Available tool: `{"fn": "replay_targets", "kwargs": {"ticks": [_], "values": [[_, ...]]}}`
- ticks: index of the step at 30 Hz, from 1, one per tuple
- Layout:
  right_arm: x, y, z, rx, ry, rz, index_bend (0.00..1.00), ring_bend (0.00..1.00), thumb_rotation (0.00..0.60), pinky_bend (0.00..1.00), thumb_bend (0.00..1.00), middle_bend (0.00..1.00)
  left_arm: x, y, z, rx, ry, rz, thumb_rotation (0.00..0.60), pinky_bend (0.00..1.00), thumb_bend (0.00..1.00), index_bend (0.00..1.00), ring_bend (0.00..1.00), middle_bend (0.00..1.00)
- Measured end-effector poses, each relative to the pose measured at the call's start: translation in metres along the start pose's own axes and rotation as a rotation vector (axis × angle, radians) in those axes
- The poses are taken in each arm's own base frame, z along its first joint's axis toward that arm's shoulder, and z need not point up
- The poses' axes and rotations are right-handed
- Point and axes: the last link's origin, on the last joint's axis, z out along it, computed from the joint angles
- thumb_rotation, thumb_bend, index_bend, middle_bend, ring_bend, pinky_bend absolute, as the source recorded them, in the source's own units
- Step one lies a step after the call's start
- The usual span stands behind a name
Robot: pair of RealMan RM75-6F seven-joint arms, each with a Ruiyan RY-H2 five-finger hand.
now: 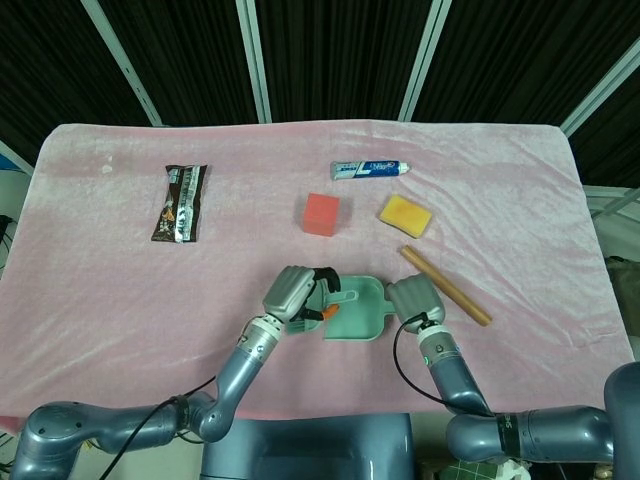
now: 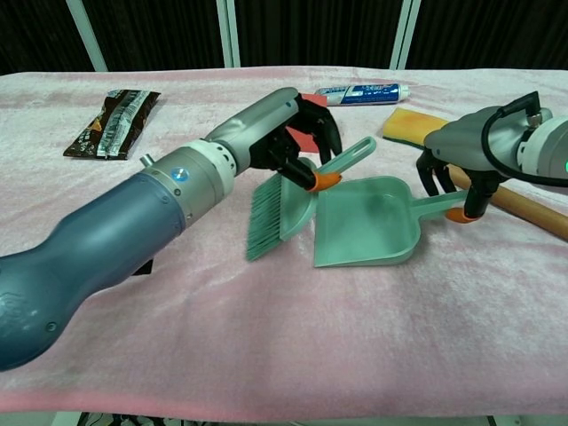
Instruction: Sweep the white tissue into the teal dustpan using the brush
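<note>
Pink cloth [image 2: 293,355]; left hand [image 2: 284,133] gripping brush [image 2: 288,200], wrist tilted.

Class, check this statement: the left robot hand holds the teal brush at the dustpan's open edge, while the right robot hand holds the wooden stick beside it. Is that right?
Not quite. The left robot hand does hold the teal brush at the open edge of the dustpan, but the right robot hand holds the dustpan's handle, not the wooden stick, which lies on the cloth behind it. The chest view shows this.

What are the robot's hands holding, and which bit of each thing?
The left hand holds the brush by its handle. The right hand holds the teal dustpan by its handle.
</note>
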Motion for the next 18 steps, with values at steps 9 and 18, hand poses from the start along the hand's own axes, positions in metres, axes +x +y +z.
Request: {"fn": "replay_targets", "kwargs": {"ticks": [9,18], "values": [[0.002,-0.011,-0.005,0.019,-0.004,0.059,0.66,0.71,0.600,0.76,0.59,0.66,-0.012,0.020,0.014,-0.051,-0.003,-0.055,0.600,1.00,0.37,0.58,0.90,0.64],[0.002,-0.010,-0.006,0.021,0.002,0.075,0.66,0.71,0.600,0.76,0.60,0.66,-0.008,0.033,0.016,-0.137,0.052,-0.122,0.600,1.00,0.37,0.58,0.90,0.63]]}}
